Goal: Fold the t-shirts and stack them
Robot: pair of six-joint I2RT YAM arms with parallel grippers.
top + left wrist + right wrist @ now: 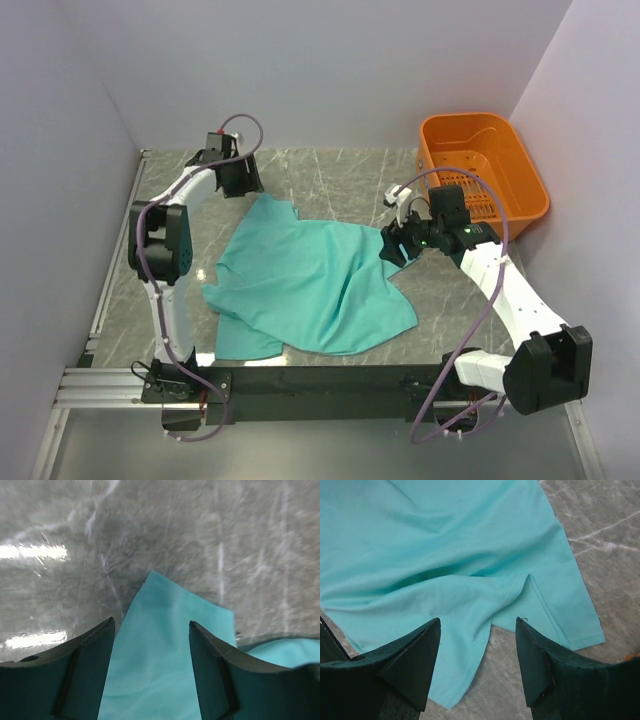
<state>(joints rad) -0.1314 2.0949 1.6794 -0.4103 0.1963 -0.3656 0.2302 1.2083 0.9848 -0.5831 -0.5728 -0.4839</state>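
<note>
One plain turquoise short-sleeved cloth t-shirt (310,285) lies rumpled and unfolded in the middle of the grey marble-patterned bench (340,175), between the two arms. It is spread loosely, with creases running across it and its near edge bunched towards the arm bases.

A pointed corner of the shirt reaches to the far left, where the left end effector (151,627) is lowered over it. Its two dark fingers (85,670) stand spread, with the cloth corner showing in the gap between them. I can't tell from here whether the pads touch the fabric.

On the other side, the right end effector (477,625) hangs over the shirt's right edge, its fingers likewise held apart and pinching nothing. Below it a flap of cloth juts out onto bare bench, with a fold running up into the body of the shirt.

An orange plastic basket (485,165) with slotted walls sits at the far right corner of the bench, apart from the shirt.
</note>
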